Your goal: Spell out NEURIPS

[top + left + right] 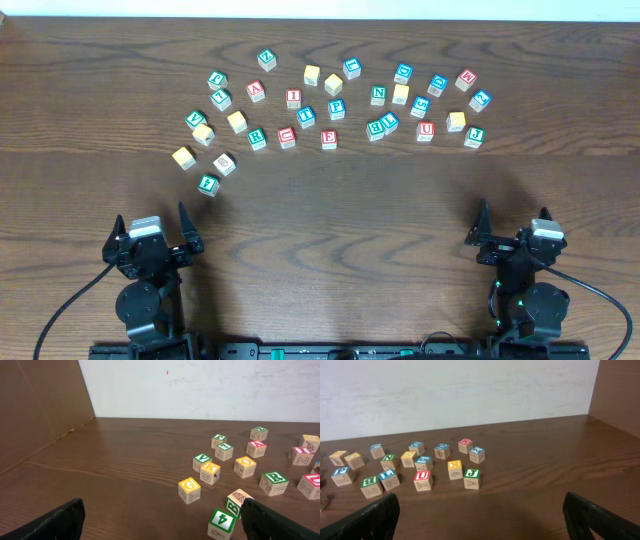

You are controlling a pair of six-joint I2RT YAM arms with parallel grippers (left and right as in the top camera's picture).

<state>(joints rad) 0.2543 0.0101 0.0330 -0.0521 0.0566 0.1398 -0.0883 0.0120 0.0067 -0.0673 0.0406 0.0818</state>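
Small wooden letter cubes lie scattered across the far half of the table. In the overhead view I read a green N [378, 95], a red E [329, 139], a red U [425, 130], a green R [257, 138] and a red I [293, 97]; I cannot pick out a P. Several yellow-faced cubes lie among them, one at the left [183, 157]. The R [273, 482] shows in the left wrist view, the U [422, 480] in the right wrist view. My left gripper [153, 232] [162, 520] and right gripper [510, 222] [480, 520] are open, empty, near the front edge.
A green 4 cube [221, 522] and a B cube [235, 502] lie closest to my left gripper's right finger. A green J cube [471, 478] is the nearest cube to the right gripper. Brown side panels [40, 415] flank the table, and a white wall stands behind it.
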